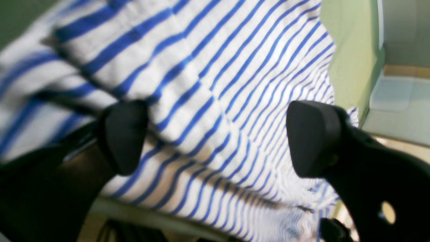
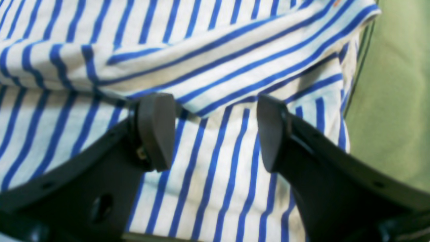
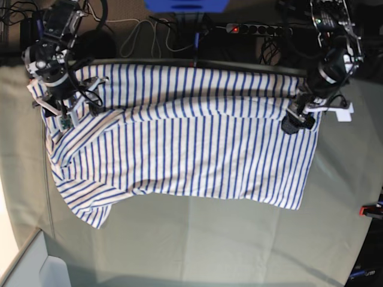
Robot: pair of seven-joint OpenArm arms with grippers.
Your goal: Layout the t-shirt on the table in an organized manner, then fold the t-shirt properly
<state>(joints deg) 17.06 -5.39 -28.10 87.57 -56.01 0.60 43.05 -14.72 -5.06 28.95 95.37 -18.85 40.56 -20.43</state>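
The white, blue-striped t-shirt (image 3: 185, 143) lies spread across the far half of the table (image 3: 209, 239), with wrinkles and a bunched sleeve at the left (image 3: 84, 197). My left gripper (image 3: 297, 122) hovers at the shirt's right edge. In the left wrist view it (image 1: 218, 137) is wide open over a fold of the striped fabric (image 1: 208, 67). My right gripper (image 3: 66, 116) is at the shirt's upper left corner. In the right wrist view it (image 2: 215, 132) is open just above the fabric (image 2: 215, 67), near a folded ridge, with the table cloth (image 2: 393, 101) to the right.
A power strip (image 3: 257, 28) and cables (image 3: 143, 33) lie behind the table's far edge. A red clamp (image 3: 371, 210) sits at the right edge. A white piece (image 3: 341, 112) is part of the left gripper. Bare green cloth fills the near half of the table.
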